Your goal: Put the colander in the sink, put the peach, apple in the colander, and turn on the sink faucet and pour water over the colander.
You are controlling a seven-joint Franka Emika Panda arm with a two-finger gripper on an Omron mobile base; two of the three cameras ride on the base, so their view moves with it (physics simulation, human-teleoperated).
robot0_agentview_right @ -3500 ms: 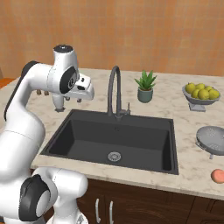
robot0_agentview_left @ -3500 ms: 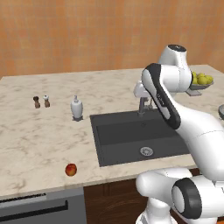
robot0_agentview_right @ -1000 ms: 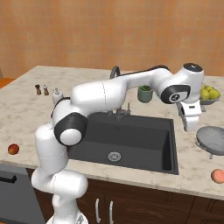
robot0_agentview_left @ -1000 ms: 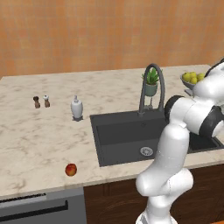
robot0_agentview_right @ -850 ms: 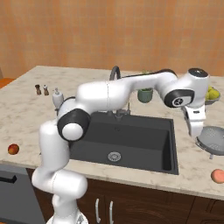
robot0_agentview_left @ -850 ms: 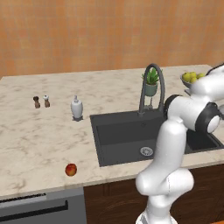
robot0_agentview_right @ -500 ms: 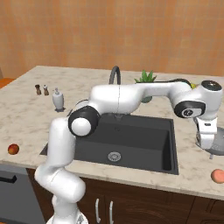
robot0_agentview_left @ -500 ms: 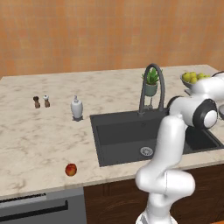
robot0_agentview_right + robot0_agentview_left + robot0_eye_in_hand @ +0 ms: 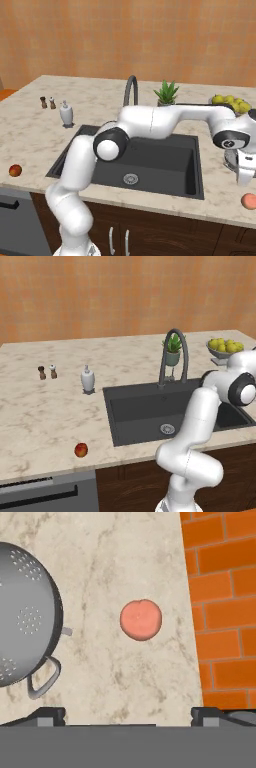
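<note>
Marble counter (image 9: 125,562), one colander (image 9: 25,612), one peach (image 9: 141,619)

colander (image 9: 25,612): shiny perforated metal; peach (image 9: 141,619): matt, smooth; counter (image 9: 115,572): veined marble

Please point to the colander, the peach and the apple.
colander (image 9: 22,612), hand view, inside of the bowl.
peach (image 9: 141,619), hand view, centre of the fruit.
apple (image 9: 81,450), left base view, centre of the fruit.
</note>
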